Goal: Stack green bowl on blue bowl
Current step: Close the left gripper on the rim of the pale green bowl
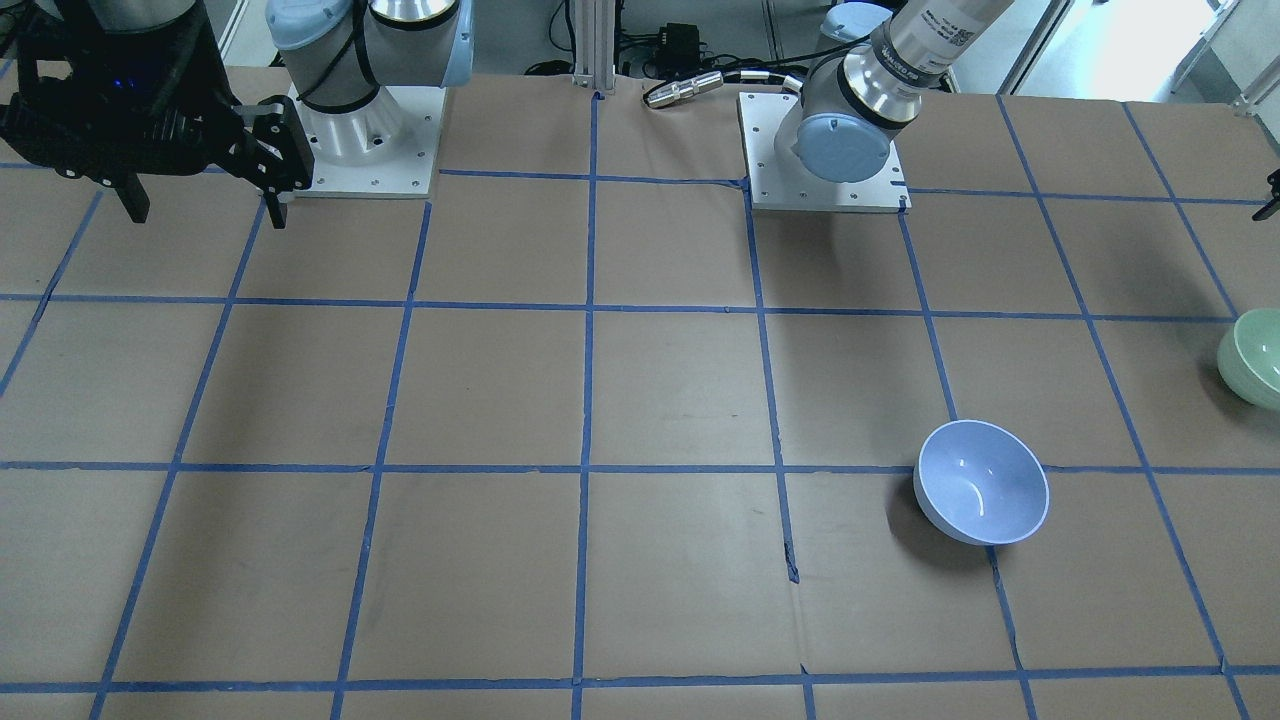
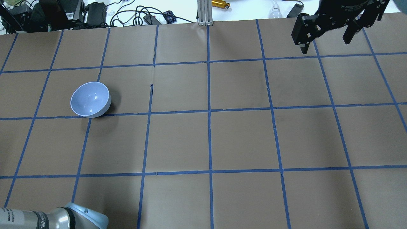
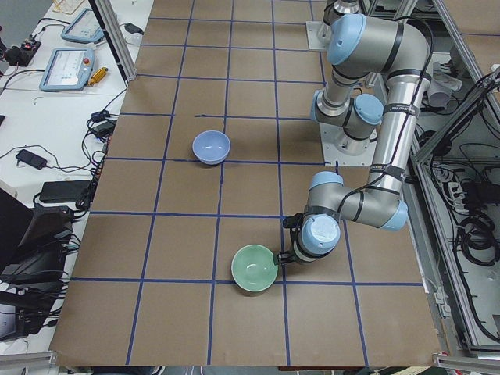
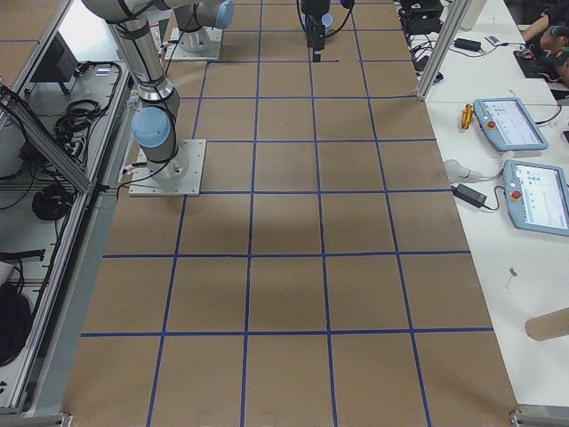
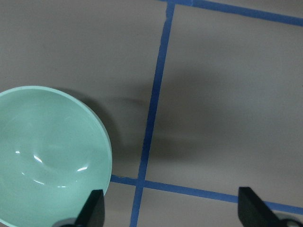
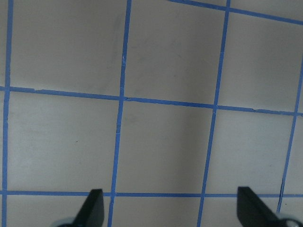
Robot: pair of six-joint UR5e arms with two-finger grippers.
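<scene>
**A:** What's biggest?

**B:** One bench (image 2: 241, 140). It is flat and matte brown like kraft paper, and blue tape (image 2: 209, 127) rules it into squares.

**A:** Then the arms?

**B:** Two of them. The left arm (image 3: 391, 117) and the right arm (image 4: 147, 53) are smooth silver tubes with rounded pale blue joint caps. Each stands on a white plate near the bench's robot-side edge.

**A:** Bowls?

**B:** Two, both round, deep and glossy, and about equal in size. The blue bowl (image 2: 90, 99) is periwinkle with a thin white rim. It sits upright in the bench's left half, a little toward the operators' edge. The green bowl (image 3: 255, 268) is pale mint and sits upright near the bench's left end. The two are well apart, so nothing is stacked.

**A:** And the hands?

**B:** Two, black and angular, with two fingers each. The left hand (image 5: 173, 210) hangs low just beside the green bowl with its fingers spread wide and nothing between them. One fingertip (image 5: 94, 210) is well above the rim, and it does not touch. The right hand (image 2: 326, 41) is raised over the bench's right side, also spread wide and empty.
</scene>
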